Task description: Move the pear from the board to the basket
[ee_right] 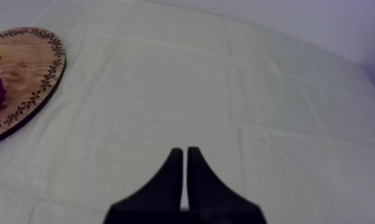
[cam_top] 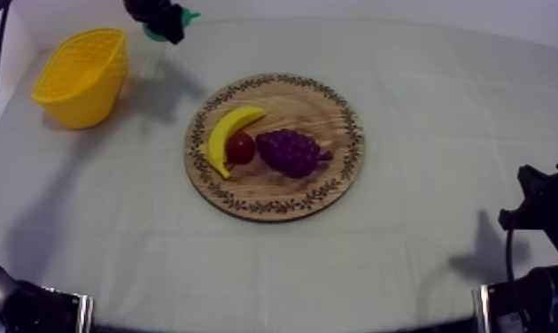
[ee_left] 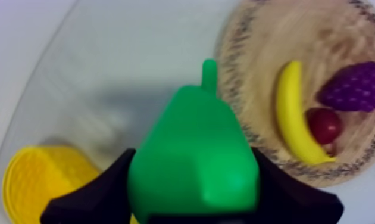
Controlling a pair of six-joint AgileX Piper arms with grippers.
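The pear [ee_left: 196,149] is gripped by the left gripper [ee_left: 193,158], whose fingers are closed on its broad sides. It is held above the cloth [cam_top: 406,257] between the basket [cam_top: 79,75] and the board [cam_top: 322,106] — off the board, not yet in the basket. From above, little of the pear is seen: a green edge beside the black gripper near the table's far edge, just right of the basket. More is given by the left wrist view — the whole green body and stalk, the basket partly hidden behind one finger, and the board with the banana [cam_top: 229,133], the small red fruit [cam_top: 240,148] and the grapes [cam_top: 290,151] lying close together. The right gripper [ee_right: 185,158] is closed on nothing, its fingers pressed into a narrow wedge over bare cloth, well apart from the board, of which part of the rim is seen there. Bare cloth lies between basket and board, and along the board's near and right sides.
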